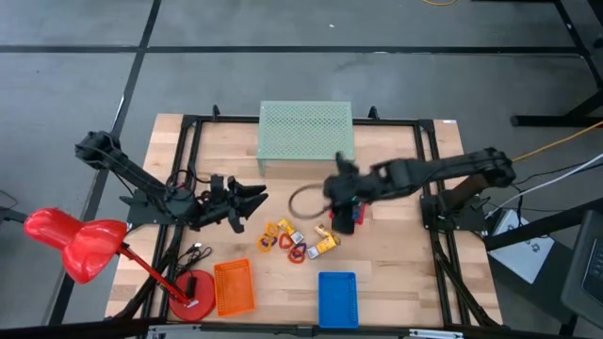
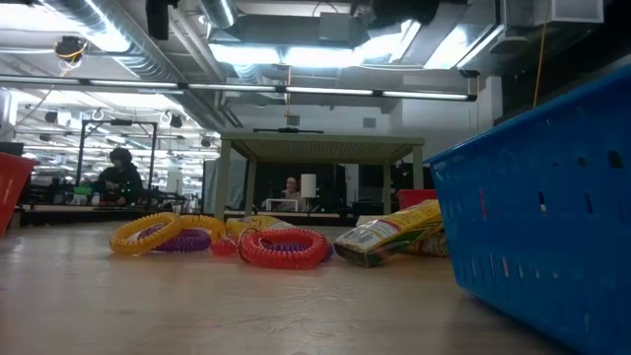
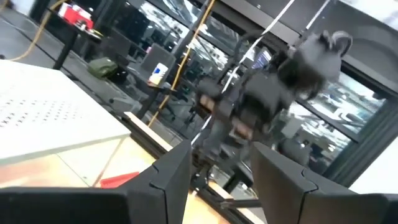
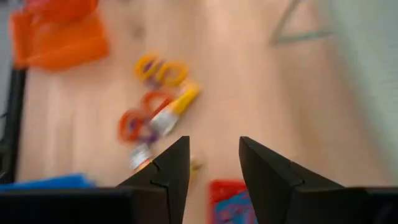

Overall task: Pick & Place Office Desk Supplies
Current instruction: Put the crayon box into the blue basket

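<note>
The supplies lie in a small heap mid-table point(image 1: 297, 240): yellow rings point(image 4: 161, 70), red rings point(image 4: 140, 119) and yellow-and-silver blocks point(image 4: 173, 112). In the low view, yellow point(image 2: 158, 232), purple point(image 2: 189, 240) and red point(image 2: 284, 247) rings lie flat by a yellow packet point(image 2: 389, 235). My right gripper point(image 1: 345, 218) point(image 4: 214, 146) hangs open above the table just right of the heap, pointing down, with a red-and-blue item point(image 4: 233, 199) under it. My left gripper point(image 1: 252, 202) point(image 3: 221, 158) is open, held level left of the heap, and faces the right arm point(image 3: 267, 93).
A green shelf point(image 1: 306, 137) stands at the far edge, an orange basket point(image 1: 234, 285) and a blue basket point(image 1: 337, 298) at the near edge. A red desk lamp point(image 1: 75, 243) leans over the left corner on its base point(image 1: 193, 297). A brown cable loop hangs at my right gripper.
</note>
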Controlling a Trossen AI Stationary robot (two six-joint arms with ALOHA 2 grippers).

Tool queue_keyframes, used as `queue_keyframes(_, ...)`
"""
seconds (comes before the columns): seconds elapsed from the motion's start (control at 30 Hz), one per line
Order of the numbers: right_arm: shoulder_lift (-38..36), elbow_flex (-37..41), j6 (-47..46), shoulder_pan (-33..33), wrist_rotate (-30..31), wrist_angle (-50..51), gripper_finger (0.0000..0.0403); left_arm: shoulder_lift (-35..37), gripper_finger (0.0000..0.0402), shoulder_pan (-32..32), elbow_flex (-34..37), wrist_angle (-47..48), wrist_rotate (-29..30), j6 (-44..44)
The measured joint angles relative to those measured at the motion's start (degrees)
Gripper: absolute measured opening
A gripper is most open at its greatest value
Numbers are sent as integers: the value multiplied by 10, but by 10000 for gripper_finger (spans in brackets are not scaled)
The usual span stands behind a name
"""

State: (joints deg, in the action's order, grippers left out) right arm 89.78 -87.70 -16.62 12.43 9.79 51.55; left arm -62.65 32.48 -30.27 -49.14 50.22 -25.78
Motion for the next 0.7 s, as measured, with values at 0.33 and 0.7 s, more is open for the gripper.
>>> queue_keyframes(0.33,56,0,-69,48,-45,-9,142,85,162,56,0,207,-36,-34)
queue_keyframes(0.7,59,-1,-168,81,-58,18,142,258,161,175,0,509,-19,-99)
